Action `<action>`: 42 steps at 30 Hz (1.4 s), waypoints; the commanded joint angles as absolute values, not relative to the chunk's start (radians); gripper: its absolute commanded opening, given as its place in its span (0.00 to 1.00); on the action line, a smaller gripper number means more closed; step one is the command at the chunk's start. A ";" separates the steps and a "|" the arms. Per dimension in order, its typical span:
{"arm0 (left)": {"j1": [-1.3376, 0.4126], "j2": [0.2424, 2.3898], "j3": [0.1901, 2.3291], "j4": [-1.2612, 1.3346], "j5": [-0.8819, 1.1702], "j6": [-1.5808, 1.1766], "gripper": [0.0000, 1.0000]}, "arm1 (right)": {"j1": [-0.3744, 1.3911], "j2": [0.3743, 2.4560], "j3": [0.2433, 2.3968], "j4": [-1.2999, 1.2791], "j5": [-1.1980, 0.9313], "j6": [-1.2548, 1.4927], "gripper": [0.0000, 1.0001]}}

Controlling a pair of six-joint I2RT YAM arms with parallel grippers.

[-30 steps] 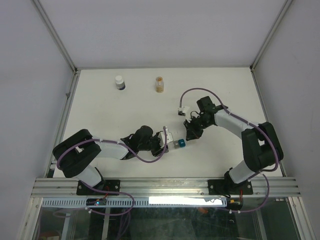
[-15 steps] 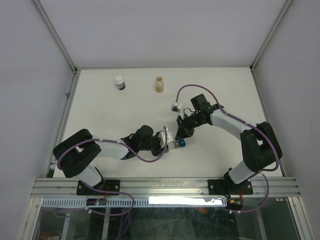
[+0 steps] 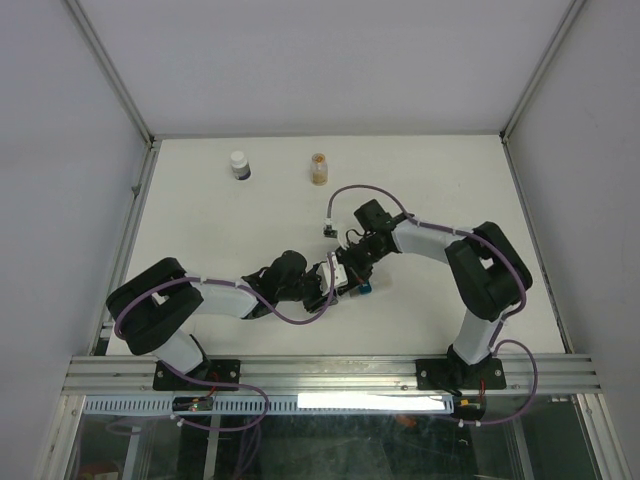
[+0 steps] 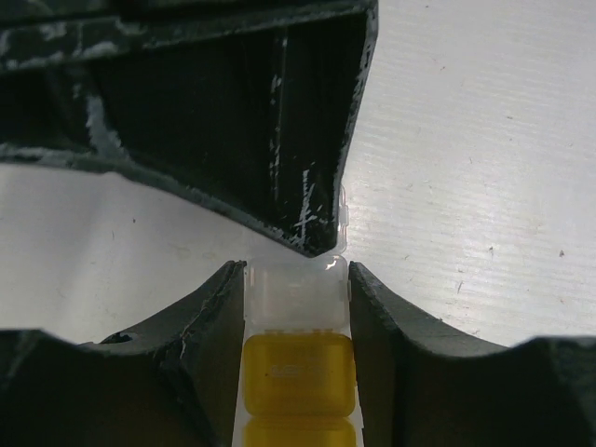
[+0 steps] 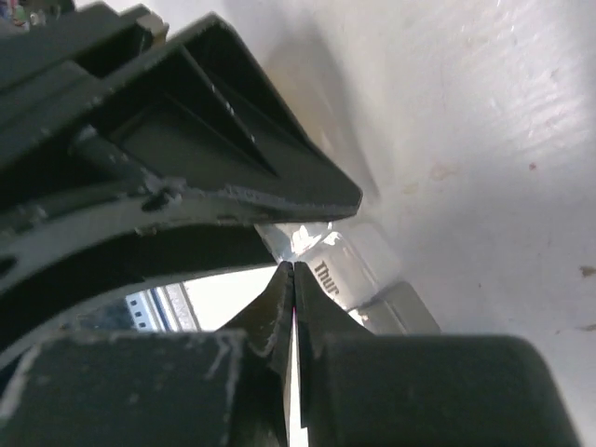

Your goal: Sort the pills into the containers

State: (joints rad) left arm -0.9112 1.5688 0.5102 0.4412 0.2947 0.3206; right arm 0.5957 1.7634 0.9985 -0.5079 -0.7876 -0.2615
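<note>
White matte table, finely ribbed up close, boxed by pale grey walls.

1. Strip of rounded, translucent plastic cubes, lying front of centre on the table. I see a clear cube with a yellow cube joined behind it. From overhead, a blue cube shows just right of the grippers.
2. Left gripper: scuffed black fingers, clamped on the clear cube from both sides.
3. Right gripper: wedge-shaped black fingers pressed flat together with nothing between them. Their tips meet the far edge of the clear cube.
4. Pills: an orange mass inside a small clear vial, which stands upright toward the far side, well apart from both grippers.
5. Bottle: small, dark, white-capped, upright, left of the vial.
</note>
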 commanded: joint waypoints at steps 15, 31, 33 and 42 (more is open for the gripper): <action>-0.924 1.574 0.526 0.487 0.316 0.306 0.30 | 0.560 1.631 1.026 -0.569 -0.952 -0.354 0.00; -0.923 1.589 0.537 0.483 0.329 0.313 0.30 | 0.576 1.757 1.033 -0.587 -0.675 -0.329 0.00; -0.922 1.587 0.540 0.480 0.328 0.314 0.30 | 0.565 1.715 1.042 -0.613 -0.856 -0.366 0.00; -0.922 1.586 0.547 0.465 0.328 0.316 0.30 | 0.558 1.653 1.041 -0.663 -1.032 -0.435 0.00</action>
